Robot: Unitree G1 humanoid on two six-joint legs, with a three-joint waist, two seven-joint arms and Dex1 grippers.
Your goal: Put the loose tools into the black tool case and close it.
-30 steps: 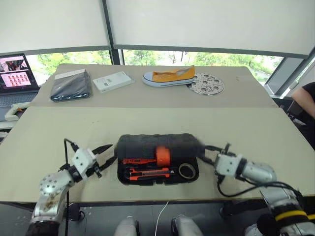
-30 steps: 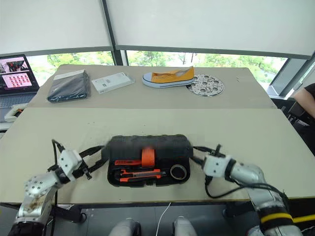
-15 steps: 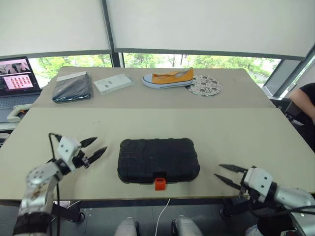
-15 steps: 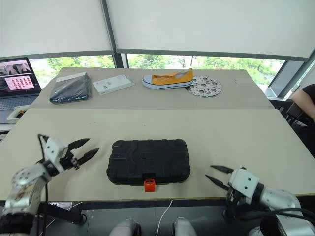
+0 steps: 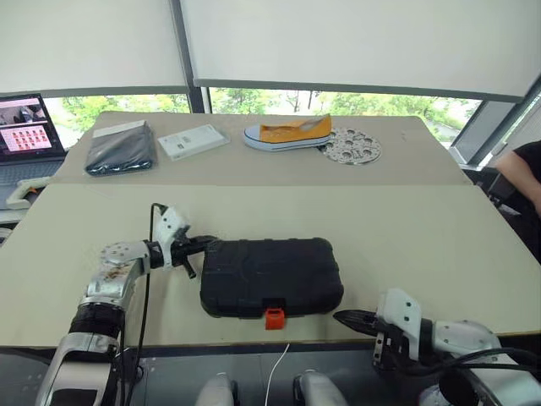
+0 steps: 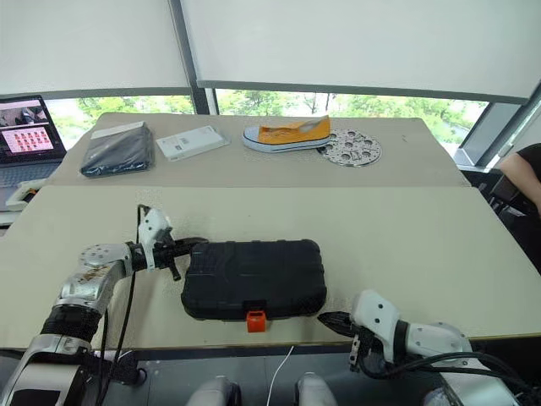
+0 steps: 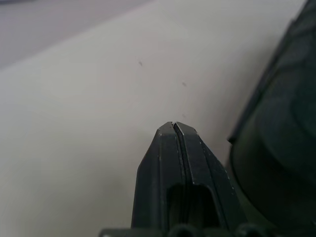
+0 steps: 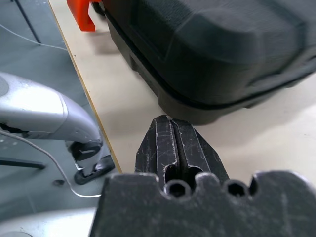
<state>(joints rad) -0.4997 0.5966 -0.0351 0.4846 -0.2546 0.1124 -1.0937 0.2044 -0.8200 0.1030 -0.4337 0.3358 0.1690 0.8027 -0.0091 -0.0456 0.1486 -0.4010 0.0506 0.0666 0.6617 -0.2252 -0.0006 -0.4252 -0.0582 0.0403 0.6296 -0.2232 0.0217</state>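
Near table edge, centre: the black tool case (image 5: pixel 270 276) lies flat with its lid down on the beige table (image 5: pixel 423 245), its small orange latch (image 5: pixel 273 318) hanging over the near edge at 6 o'clock of the case.
Left gripper: the left gripper (image 5: pixel 206 244) sits at about 10 o'clock of the case, fingers pressed together with nothing between them, tips pointing at the case's far left corner and right beside it; whether they touch the plastic cannot be told.
Left wrist view: the joined fingers (image 7: pixel 174 163) hang over bare tabletop, with the case's rounded dark side just beside them.
Right gripper: the right gripper (image 5: pixel 348 319) is at about 4 o'clock of the case, at the table's near edge, fingers together and empty, a little apart from the case.
Right wrist view: the closed fingers (image 8: pixel 173 148) point at the case's lower rim, the orange latch off toward the table edge.
Far table, 12 o'clock of the case: a yellow shoe (image 5: pixel 288 132) and a perforated round disc (image 5: pixel 353 146).
Far table, 10 to 11 o'clock: a white box (image 5: pixel 194 140) and a flat dark pouch (image 5: pixel 121 149).
Far left: a laptop (image 5: pixel 22 127) with its screen lit.
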